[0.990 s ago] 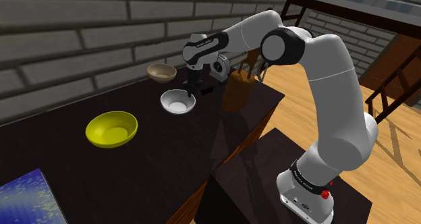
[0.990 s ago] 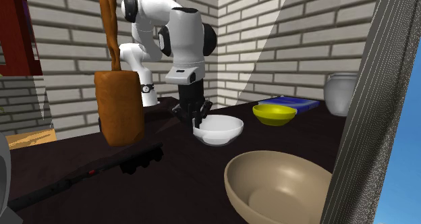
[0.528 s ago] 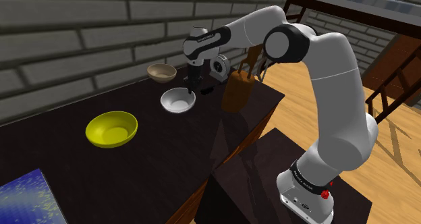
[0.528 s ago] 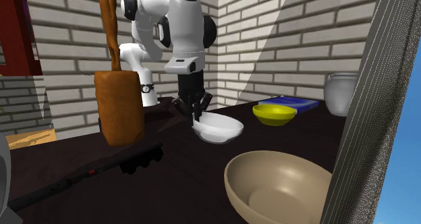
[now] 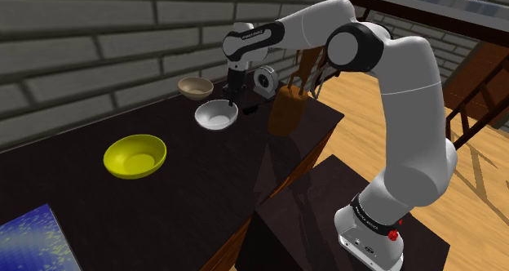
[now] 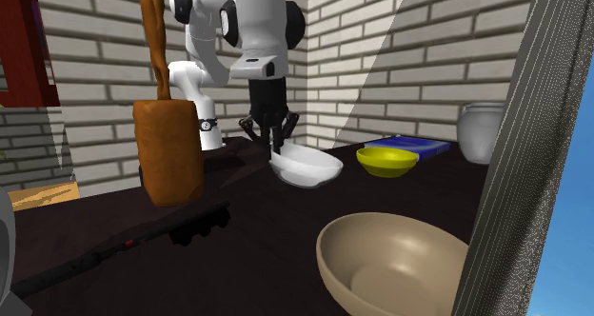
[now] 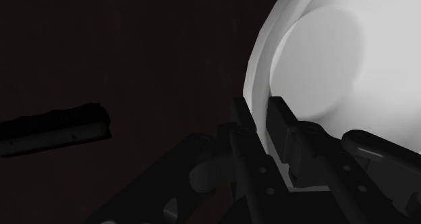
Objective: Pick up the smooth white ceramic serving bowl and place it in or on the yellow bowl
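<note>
**A:** Where is the white bowl (image 5: 216,114)?

**B:** In the gripper (image 5: 234,104). The two black fingers pinch its rim on the side nearest the brown holder (image 5: 286,113), one inside the wall and one outside (the wrist view shows this plainly). So the gripper is narrow and closed on the bowl.

**A:** Is the bowl level?

**B:** It is slightly tilted in the second exterior view. It seems to hang just off the dark tabletop (image 5: 188,204), though I cannot be sure of the gap.

**A:** What's in it?

**B:** I see its own smooth white inside, down to a flat round base.

**A:** And the yellow bowl (image 5: 134,156)?

**B:** It sits on the tabletop well apart from the white one, toward the shoulder view's left, and shows a plain yellow inside. A tan bowl (image 5: 196,87) stands near the brick wall (image 5: 81,49), just behind the white bowl.

**A:** And the holder?

**B:** Brown handles (image 5: 303,75) stand up out of it.
</note>
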Available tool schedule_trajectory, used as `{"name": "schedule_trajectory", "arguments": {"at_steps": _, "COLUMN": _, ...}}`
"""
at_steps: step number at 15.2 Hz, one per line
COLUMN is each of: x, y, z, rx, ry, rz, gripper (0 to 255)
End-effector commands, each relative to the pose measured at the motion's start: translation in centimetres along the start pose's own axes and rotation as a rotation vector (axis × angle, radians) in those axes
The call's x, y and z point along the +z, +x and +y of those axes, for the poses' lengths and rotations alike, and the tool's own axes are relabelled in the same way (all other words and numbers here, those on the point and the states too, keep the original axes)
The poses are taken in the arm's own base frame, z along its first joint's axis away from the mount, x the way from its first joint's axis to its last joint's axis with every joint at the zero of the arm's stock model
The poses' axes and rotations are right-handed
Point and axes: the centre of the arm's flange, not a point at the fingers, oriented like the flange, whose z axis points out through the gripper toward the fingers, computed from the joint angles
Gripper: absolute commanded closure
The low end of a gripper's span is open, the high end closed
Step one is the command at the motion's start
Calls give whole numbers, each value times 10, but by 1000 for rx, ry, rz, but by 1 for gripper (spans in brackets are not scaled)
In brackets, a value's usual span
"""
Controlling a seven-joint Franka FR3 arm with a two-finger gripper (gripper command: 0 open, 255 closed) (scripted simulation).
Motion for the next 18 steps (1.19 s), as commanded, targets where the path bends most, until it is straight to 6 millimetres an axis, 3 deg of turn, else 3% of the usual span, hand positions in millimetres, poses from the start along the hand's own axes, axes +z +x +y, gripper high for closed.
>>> {"name": "schedule_trajectory", "arguments": {"at_steps": 1, "x": -11, "y": -1, "z": -3, "rx": 0, "ry": 0, "rz": 0, "gripper": 255}}
{"name": "schedule_trajectory", "arguments": {"at_steps": 13, "x": -73, "y": -10, "z": -9, "rx": 0, "ry": 0, "rz": 0, "gripper": 255}}
{"name": "schedule_trajectory", "arguments": {"at_steps": 18, "x": -72, "y": -19, "z": -75, "rx": 0, "ry": 0, "rz": 0, "gripper": 255}}
